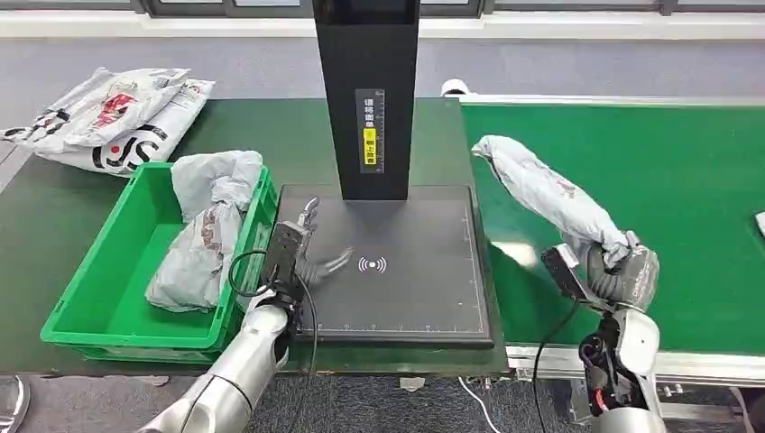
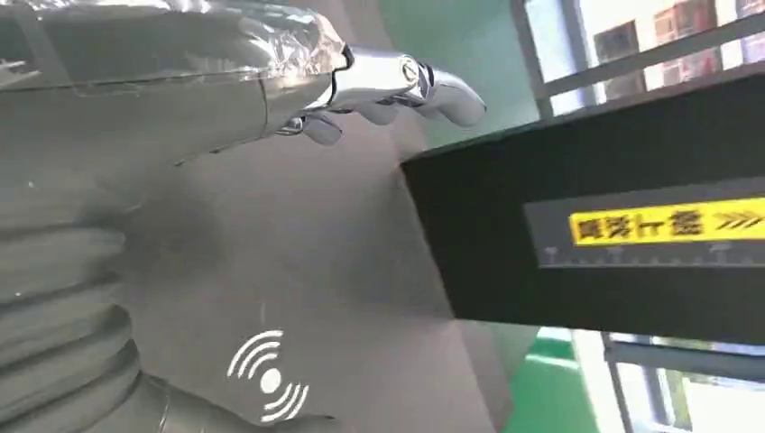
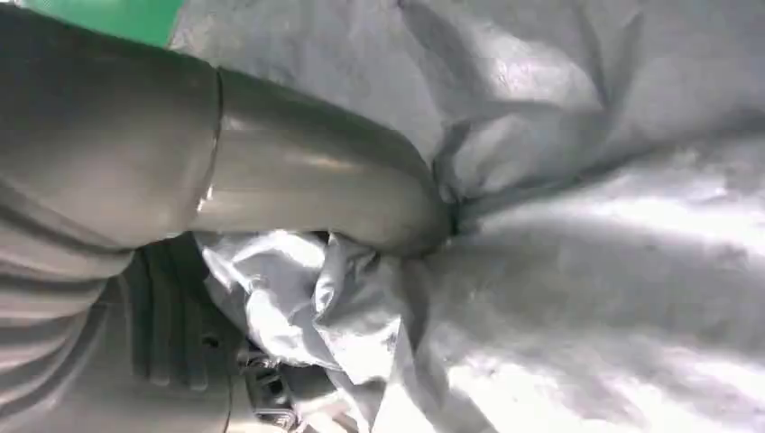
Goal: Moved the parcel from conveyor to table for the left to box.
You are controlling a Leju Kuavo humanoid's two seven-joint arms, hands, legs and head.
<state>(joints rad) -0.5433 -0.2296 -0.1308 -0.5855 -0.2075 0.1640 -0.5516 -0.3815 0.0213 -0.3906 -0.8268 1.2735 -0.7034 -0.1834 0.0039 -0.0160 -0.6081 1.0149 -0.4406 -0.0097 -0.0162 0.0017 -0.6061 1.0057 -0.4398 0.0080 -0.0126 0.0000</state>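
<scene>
The parcel (image 1: 541, 189) is a long, crumpled grey poly bag with a faint red mark on its side. I grip its near end in my right hand (image 1: 613, 266), and it stretches away from me over the green conveyor (image 1: 686, 180); I cannot tell whether its far end touches the belt. My right wrist view shows my thumb (image 3: 343, 198) pressed into the wrinkled plastic. My left hand (image 1: 302, 248) holds nothing, fingers spread over the dark scanner pad (image 1: 406, 298), which bears a white wireless symbol (image 1: 372, 264). The black post (image 1: 365, 90) carries a yellow label (image 1: 369, 144) with characters I cannot read; my left wrist view shows it closer. A green bin (image 1: 117, 280) holds two grey bags (image 1: 203, 225).
</scene>
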